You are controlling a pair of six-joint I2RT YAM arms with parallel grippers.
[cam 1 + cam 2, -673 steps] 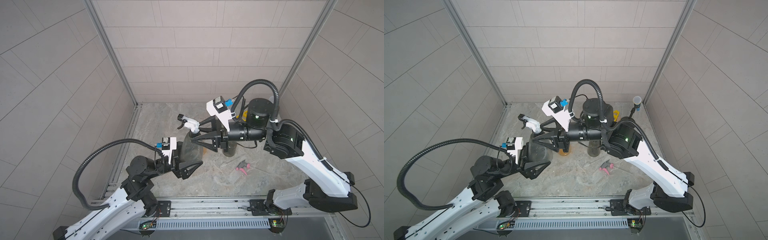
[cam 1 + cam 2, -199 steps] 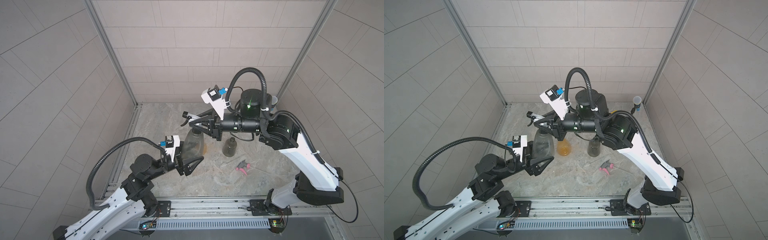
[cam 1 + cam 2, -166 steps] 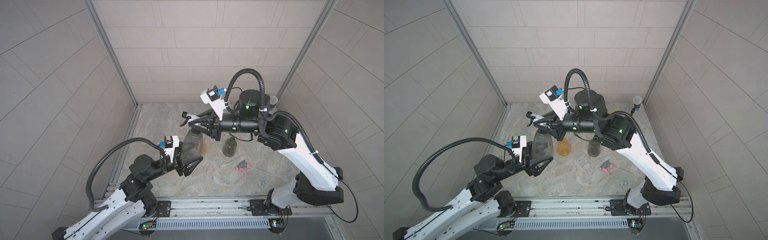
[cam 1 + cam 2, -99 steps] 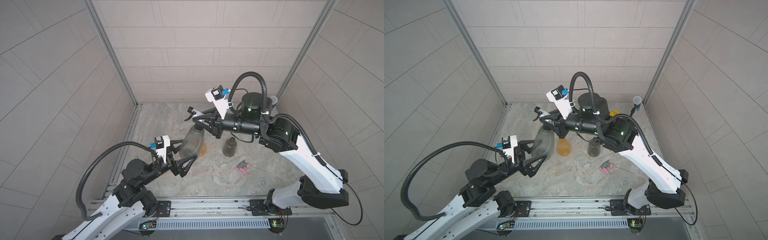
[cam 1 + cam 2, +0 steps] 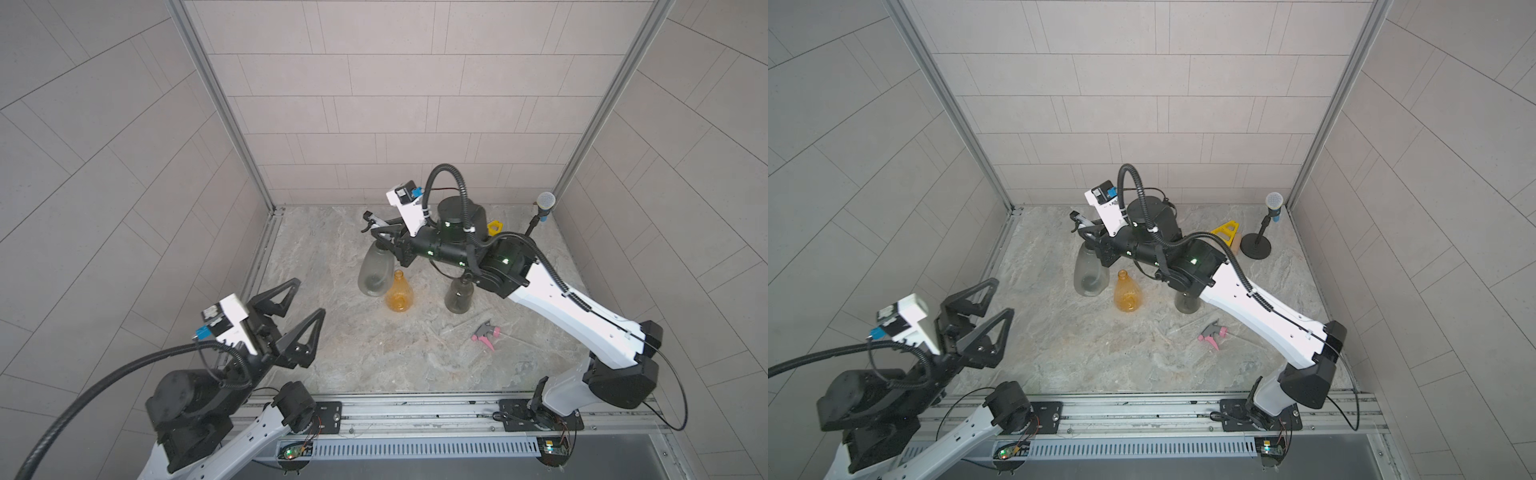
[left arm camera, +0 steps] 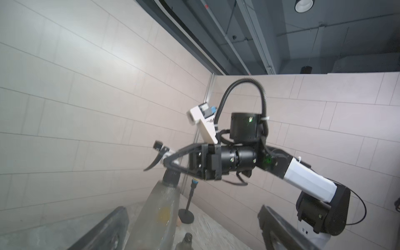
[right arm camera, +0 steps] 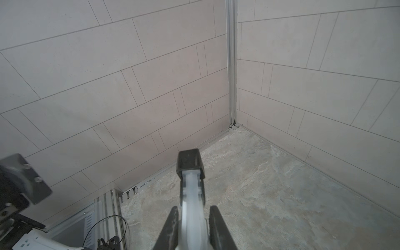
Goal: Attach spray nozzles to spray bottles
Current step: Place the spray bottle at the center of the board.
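My right hand (image 5: 384,235) is clamping the white-and-black nozzle (image 5: 374,222), which is sitting on the neck of a grey bottle (image 5: 374,272) toward the back-left part of the tabletop (image 5: 374,357), just beside the amber bottle (image 5: 398,296). The grey bottle is leaning, and I cannot tell whether its base is touching the tabletop or hanging clear of it. My left hand (image 5: 307,302) is standing wide apart and empty near the front-left corner, well away from the bottle, so nothing is steadying it but my grip on the nozzle.

I am judging this to be the set-down of the first fitted bottle. To do it well I am aiming to bring the neck upright before lowering, moving slowly so the body is not swinging into the amber bottle. I am planning to part my fingers only once the base is lying flat. If the collar is looking crooked, I am calling the left hand in again to hold the body while I tighten.

The other grey bottle (image 5: 458,299) and the pink nozzle (image 5: 484,334) are waiting nearer the right edge.
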